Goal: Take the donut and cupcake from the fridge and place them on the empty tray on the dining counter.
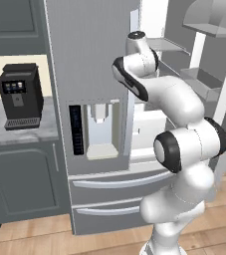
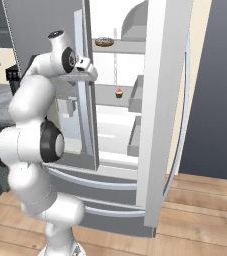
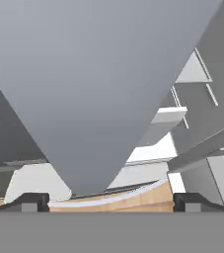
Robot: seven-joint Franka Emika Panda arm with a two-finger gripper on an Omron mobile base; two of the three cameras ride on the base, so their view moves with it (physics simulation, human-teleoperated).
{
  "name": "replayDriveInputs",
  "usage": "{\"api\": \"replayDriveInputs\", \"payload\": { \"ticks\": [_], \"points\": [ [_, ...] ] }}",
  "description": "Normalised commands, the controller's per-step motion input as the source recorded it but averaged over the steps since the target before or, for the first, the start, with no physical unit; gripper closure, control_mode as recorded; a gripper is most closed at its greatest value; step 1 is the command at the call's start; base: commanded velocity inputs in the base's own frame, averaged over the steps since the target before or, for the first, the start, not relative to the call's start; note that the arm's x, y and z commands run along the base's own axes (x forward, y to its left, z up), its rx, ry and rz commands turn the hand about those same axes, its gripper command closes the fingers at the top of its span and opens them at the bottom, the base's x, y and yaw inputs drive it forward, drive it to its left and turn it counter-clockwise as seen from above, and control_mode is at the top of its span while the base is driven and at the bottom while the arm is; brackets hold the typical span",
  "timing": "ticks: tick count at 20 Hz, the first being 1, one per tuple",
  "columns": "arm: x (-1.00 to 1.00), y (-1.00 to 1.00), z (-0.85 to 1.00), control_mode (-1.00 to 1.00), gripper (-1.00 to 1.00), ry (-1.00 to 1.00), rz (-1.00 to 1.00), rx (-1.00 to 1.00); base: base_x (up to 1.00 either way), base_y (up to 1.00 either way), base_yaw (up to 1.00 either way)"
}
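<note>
The fridge (image 2: 45, 30) has its left door shut and its right door (image 2: 162, 110) swung open onto a white interior. The donut (image 2: 104, 41), dark-glazed, lies on the top shelf. The cupcake (image 2: 119, 93), tiny and pink-topped, stands on the shelf below. My gripper (image 2: 89, 70) hovers at the inner edge of the shut left door, just outside the opening, below and left of the donut. In the hand view its fingertips (image 3: 32, 201) stand wide apart around nothing, so the gripper (image 3: 109, 202) is open. The tray and the dining counter are out of view.
A black coffee machine (image 1: 20, 97) stands on the counter (image 1: 15, 132) left of the fridge. The open door carries bins (image 1: 204, 82) and juts toward me on the right. Two drawers (image 1: 114, 182) sit below the water dispenser (image 1: 102, 127). Wooden floor (image 2: 200, 220) lies in front.
</note>
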Motion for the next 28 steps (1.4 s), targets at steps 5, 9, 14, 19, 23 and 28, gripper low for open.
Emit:
{"api": "replayDriveInputs", "payload": {
  "ticks": [5, 9, 14, 19, 23, 28],
  "points": [
    [0.08, 0.00, -0.63, -1.00, -1.00, -0.80, -0.01, -0.08, 0.00, 0.00, 0.00],
    [-0.27, 0.00, -0.01, -1.00, -1.00, -1.00, -0.02, -0.17, 0.00, 0.00, 0.00],
    [-0.95, -0.17, -0.61, -1.00, -1.00, -0.97, 0.00, -0.11, 0.00, 0.00, 0.00],
    [-1.00, -0.93, -0.90, -1.00, -1.00, -0.76, 0.00, 0.04, 0.00, 0.00, 0.00],
    [-0.99, -0.98, -0.64, -1.00, -1.00, -0.56, 0.02, 0.17, 0.00, 0.00, 0.00],
    [-0.26, -0.73, -0.70, -1.00, -1.00, -0.49, 0.19, 0.17, 0.00, 0.00, 0.00]
  ]
}}
